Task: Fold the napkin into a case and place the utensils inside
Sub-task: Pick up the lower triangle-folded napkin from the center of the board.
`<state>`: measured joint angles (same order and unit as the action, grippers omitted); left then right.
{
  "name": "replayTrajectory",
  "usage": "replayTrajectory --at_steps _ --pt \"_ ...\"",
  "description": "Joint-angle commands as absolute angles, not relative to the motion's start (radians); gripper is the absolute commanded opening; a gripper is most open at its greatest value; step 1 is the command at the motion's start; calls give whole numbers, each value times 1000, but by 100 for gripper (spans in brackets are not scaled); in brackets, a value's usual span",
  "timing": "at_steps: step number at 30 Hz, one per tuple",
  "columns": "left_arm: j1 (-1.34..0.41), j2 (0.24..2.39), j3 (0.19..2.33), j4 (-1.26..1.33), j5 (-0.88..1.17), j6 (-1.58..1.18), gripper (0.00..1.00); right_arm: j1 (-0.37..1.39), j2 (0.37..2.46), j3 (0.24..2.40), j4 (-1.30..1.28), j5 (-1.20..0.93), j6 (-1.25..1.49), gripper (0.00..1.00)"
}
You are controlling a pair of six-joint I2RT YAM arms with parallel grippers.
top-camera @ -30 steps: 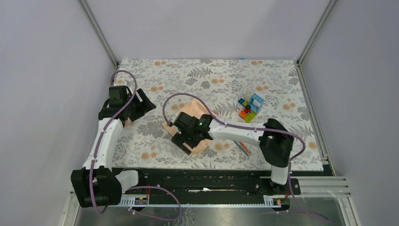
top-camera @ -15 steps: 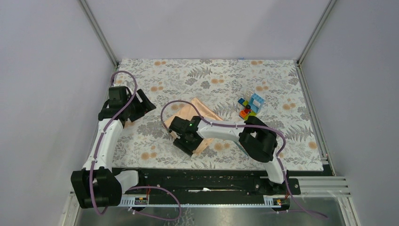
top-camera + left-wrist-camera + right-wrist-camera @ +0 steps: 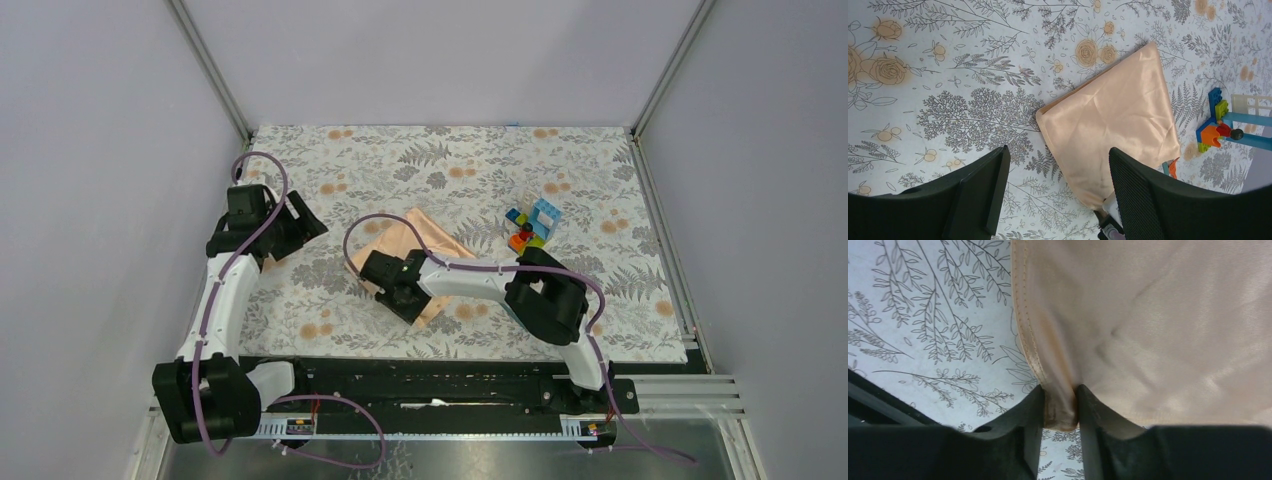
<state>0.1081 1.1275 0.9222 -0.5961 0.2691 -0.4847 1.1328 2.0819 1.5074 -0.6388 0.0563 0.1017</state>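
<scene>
My L tool (image 3: 1059, 149): far left, hovering over floral mat (image 3: 450, 160). Fingers wide apart, nothing btwn them, touching nothing.

Napkin (image 3: 1113, 120): next to the right, abt mid-counter, flat on mat, folded to a wedge w/ layered edge on its left side. Strip of bare mat separates it from L tool.

My R tool (image 3: 1060, 409): down at napkin's near corner. Wrist view shows both fingers (image 3: 1030, 412) clamped on the hemmed edge, a small bunch of cloth pinched up btwn them; rest of cloth spreads away flat.

Utensils (image 3: 1171, 168): only thin orange + teal slivers seen at napkin's right edge, just beside it; can't tell more.

Toy blocks (image 3: 530, 226): right of napkin, apart from it and from both tools.
</scene>
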Motion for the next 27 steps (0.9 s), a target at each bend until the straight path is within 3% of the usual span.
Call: replayTrajectory --at_steps 1,8,15,21,27 --pt "124 1111 918 -568 282 -456 78 1172 2154 1431 -567 174 118 31" --pt "147 1099 892 -577 273 -442 79 1190 2114 1472 -532 256 121 0" --pt "185 1076 771 -513 418 -551 84 1182 2002 1484 -492 115 128 0" --pt "306 1022 465 -163 656 -872 91 1139 1910 1434 -402 -100 215 0" --pt "309 1047 384 -42 651 -969 97 1099 1871 1407 -330 -203 287 0"
